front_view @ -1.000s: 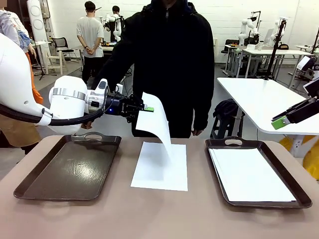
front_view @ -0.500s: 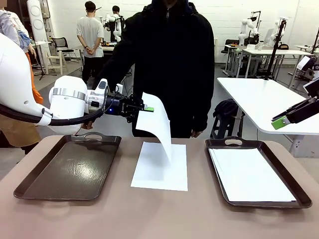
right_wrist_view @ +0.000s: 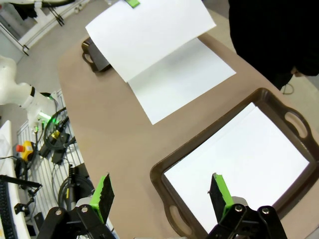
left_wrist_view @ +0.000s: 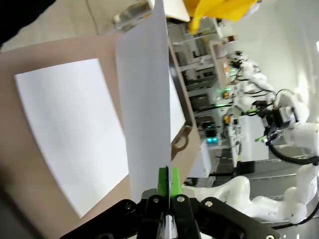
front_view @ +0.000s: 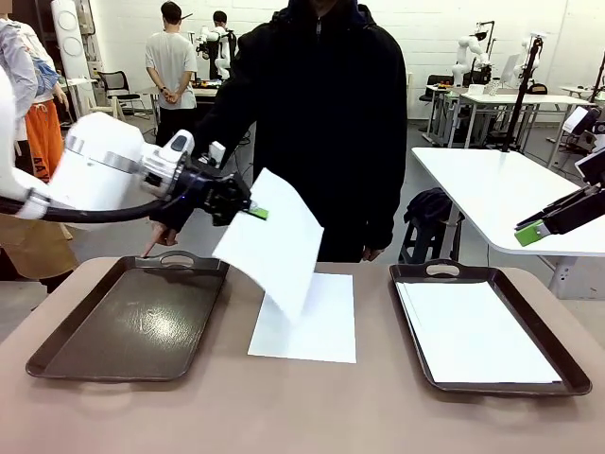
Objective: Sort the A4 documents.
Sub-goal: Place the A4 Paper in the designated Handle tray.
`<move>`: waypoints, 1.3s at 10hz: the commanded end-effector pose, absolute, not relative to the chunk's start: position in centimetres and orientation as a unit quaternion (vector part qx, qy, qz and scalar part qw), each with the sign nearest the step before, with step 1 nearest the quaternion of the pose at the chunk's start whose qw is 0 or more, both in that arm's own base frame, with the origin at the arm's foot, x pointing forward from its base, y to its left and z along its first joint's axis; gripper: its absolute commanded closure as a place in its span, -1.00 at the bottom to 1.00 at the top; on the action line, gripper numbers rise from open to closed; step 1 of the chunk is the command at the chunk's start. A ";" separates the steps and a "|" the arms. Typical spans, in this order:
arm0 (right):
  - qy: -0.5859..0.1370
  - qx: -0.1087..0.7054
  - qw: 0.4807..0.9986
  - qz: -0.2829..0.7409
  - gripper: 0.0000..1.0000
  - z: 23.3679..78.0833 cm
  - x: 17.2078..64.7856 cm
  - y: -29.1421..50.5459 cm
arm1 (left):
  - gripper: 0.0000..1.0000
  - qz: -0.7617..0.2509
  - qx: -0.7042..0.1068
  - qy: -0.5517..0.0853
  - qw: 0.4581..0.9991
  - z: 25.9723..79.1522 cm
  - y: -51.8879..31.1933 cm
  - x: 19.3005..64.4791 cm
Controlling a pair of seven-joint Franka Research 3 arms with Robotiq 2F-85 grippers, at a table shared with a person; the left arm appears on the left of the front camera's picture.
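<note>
Front view faces across table (front_view: 284, 407); wrist views seemingly overlook it

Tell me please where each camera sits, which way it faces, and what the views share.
Front view: fixed on the robot's side, facing the person across the table; the left arm shows, its left claw pinching a raised sheet.
Left wrist view: on the left arm, looking along its shut fingers, over the flat sheet toward the right tray.
Right wrist view: high over the right tray, looking down between the fingers of the open right claw.
Shared: all three show the raised sheet and the flat sheet.
</note>
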State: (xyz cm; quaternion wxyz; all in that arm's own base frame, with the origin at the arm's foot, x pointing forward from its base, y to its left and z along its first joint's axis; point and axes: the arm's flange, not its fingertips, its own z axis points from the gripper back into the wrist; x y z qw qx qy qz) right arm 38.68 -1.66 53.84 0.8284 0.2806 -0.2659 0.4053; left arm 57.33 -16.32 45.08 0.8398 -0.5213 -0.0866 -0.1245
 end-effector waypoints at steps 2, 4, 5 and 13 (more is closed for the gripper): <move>-0.266 0.283 0.827 0.406 -1.00 53.7 38.7 -1.6 | 0.98 -0.091 -0.455 -0.082 0.882 45.4 -11.3 56.0; -0.266 0.283 0.827 0.406 -1.00 53.7 38.7 -1.6 | 0.98 -0.081 -0.420 -0.047 0.903 44.4 -8.5 55.6; -0.266 0.283 0.827 0.406 -1.00 53.7 38.7 -1.6 | 0.98 -0.078 -0.417 -0.027 0.905 43.5 -7.1 56.5; -0.266 0.283 0.827 0.406 -1.00 53.7 38.7 -1.6 | 0.98 -0.019 -0.324 -0.003 0.946 39.2 -1.6 57.9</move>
